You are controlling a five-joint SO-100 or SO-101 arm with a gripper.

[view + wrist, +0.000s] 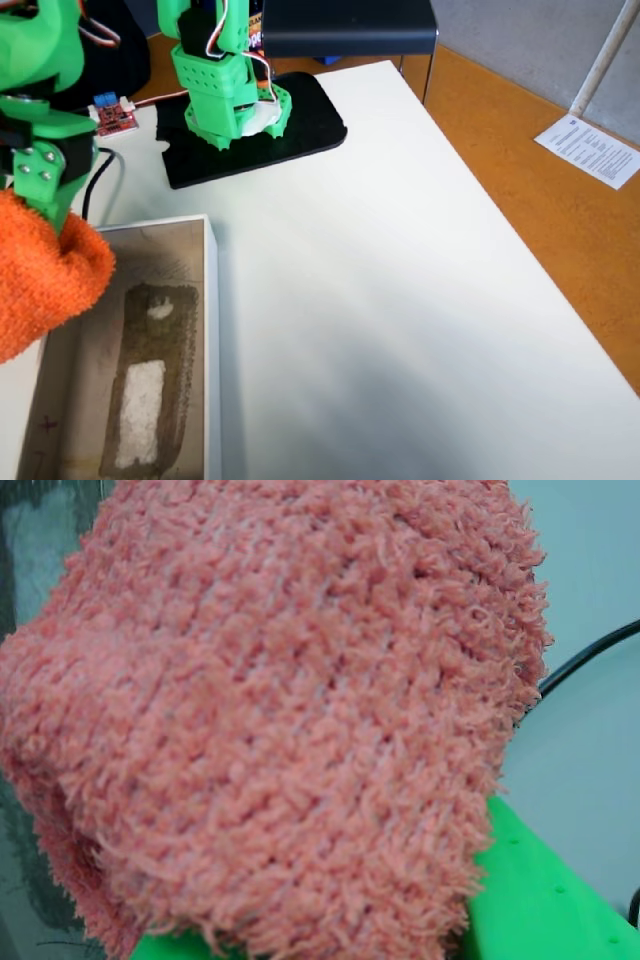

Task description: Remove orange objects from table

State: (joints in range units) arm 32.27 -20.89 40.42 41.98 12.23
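Fuzzy orange cloth (40,275) hangs from the green gripper (45,205), pinched tight, right over the open box (210,330), so it only needs letting go

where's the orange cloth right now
In the fixed view the orange cloth hangs at the left edge from the green gripper, above the shallow white tray; it fills the wrist view.
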